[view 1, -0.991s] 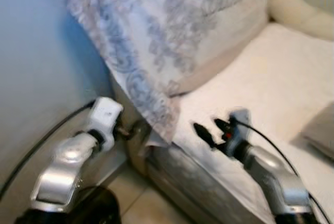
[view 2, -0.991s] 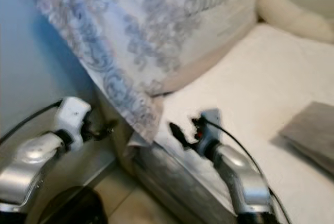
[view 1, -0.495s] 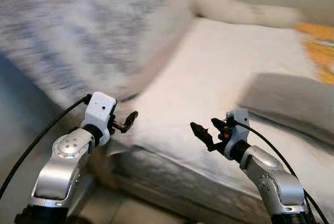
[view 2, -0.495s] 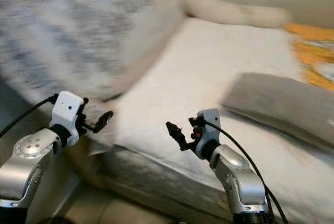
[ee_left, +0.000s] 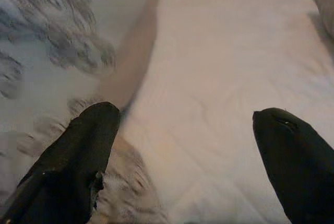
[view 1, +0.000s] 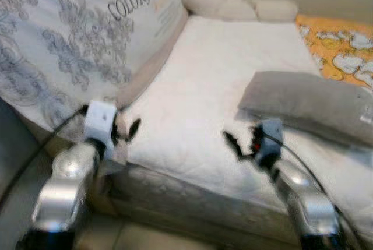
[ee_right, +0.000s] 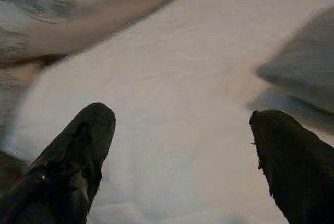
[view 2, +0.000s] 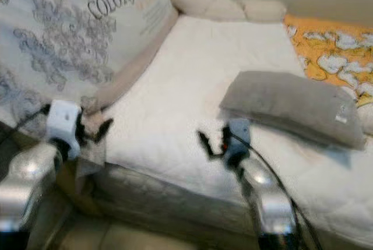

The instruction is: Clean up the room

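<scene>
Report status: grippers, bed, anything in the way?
Left gripper open, empty, at the bed's corner by the printed pillow. Right gripper open, empty, over the mattress. Grey pillow lies beyond it, nothing between.

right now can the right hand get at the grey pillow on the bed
Probably yes. The right hand is open over the bare white mattress, and the grey pillow lies just ahead to its right with nothing between them.

Bed (view 1: pixel 215 87): white quilted mattress surface. Directly on it: large patterned pillow (view 1: pixel 76 46) with printed lettering, at left; grey pillow (view 2: pixel 288 107) lying flat at right; cream bolster (view 2: pixel 215 5) along far edge; orange patterned cloth (view 2: pixel 332 49) at far right.
</scene>
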{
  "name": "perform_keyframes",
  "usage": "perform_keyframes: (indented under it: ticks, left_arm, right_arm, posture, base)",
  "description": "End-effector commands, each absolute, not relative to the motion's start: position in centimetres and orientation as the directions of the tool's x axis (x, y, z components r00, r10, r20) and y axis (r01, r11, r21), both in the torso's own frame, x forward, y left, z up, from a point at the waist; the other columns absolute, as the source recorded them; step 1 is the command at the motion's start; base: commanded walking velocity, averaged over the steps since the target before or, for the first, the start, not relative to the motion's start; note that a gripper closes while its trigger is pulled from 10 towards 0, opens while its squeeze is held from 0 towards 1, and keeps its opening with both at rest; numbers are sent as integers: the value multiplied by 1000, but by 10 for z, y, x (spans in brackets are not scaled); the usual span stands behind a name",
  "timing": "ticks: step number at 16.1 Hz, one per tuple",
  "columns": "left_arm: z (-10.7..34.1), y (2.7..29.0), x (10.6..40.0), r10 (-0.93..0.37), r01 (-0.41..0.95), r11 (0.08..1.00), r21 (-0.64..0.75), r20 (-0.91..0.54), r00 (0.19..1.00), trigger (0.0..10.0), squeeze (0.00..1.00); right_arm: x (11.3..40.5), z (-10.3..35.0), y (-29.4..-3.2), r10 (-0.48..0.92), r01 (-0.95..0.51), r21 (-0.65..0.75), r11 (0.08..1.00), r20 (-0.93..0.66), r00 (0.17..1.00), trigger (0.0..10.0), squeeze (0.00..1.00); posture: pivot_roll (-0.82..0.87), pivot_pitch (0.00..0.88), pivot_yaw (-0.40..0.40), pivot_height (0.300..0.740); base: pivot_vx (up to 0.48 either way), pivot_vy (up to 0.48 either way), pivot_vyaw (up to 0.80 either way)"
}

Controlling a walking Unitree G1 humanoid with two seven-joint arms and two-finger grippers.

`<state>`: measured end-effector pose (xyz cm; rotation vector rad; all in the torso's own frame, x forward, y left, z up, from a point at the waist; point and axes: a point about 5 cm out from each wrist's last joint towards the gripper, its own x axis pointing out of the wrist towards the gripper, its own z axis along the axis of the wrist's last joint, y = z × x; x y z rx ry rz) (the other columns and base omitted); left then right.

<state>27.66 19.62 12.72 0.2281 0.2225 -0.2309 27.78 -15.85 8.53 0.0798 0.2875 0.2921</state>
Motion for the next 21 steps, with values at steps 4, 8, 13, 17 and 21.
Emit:
perform_keyframes:
  ticks: [4,8,13,17,21]
  left_arm:
    - [132,199,280,-179,228,947,228,-218,959,10000,0]
    - [131,197,281,-184,234,943,236,-215,959,10000,0]
    - [132,198,285,-157,211,945,250,-220,963,10000,0]
    - [136,198,285,-159,204,955,215,-208,965,10000,0]
    - [134,199,287,-145,190,961,203,-215,966,10000,0]
  right_arm:
    - [285,89,-156,211,-191,102,976,-239,948,10000,1000]
    - [287,87,-153,172,-155,90,984,-233,957,10000,1000]
    - [290,82,-151,142,-149,-8,989,-245,959,10000,604]
    - [290,84,-150,180,-173,52,984,-250,951,10000,0]
    - [292,85,-149,196,-190,49,981,-251,948,10000,0]
  posture:
    - [94,0,9,740]
    - [92,0,10,740]
    - [88,0,14,740]
    - [87,0,16,740]
    - [88,0,15,740]
  base:
    - [0,-329,0]
    - [0,-337,0]
    - [0,-67,0]
    - [0,0,0]
    - [0,0,0]
